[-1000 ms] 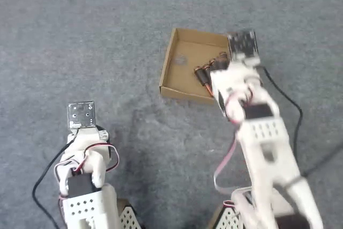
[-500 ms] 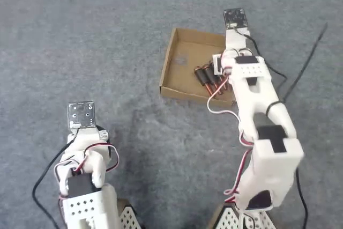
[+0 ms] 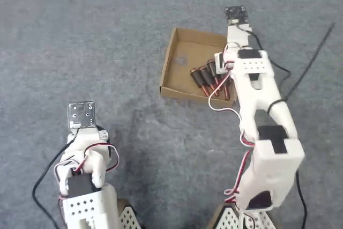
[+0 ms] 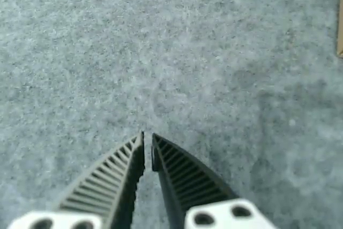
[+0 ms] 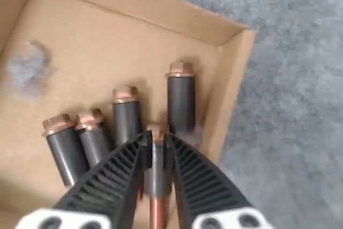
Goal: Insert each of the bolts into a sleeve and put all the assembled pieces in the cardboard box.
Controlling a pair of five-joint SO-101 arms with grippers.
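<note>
Looking past your right gripper [image 5: 155, 139], you see it pinching an assembled piece [image 5: 155, 179] inside the cardboard box [image 5: 161, 12], beside four other pieces [image 5: 180, 103]; your left gripper [image 4: 148, 144] is closed, well apart.

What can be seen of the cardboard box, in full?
The box is a shallow, open tray of brown cardboard with low walls, lying flat on the grey table. A grey smudge marks its floor. Four sleeved bolts lie inside near one corner; the right end effector holds a fifth bolt among them.
</note>
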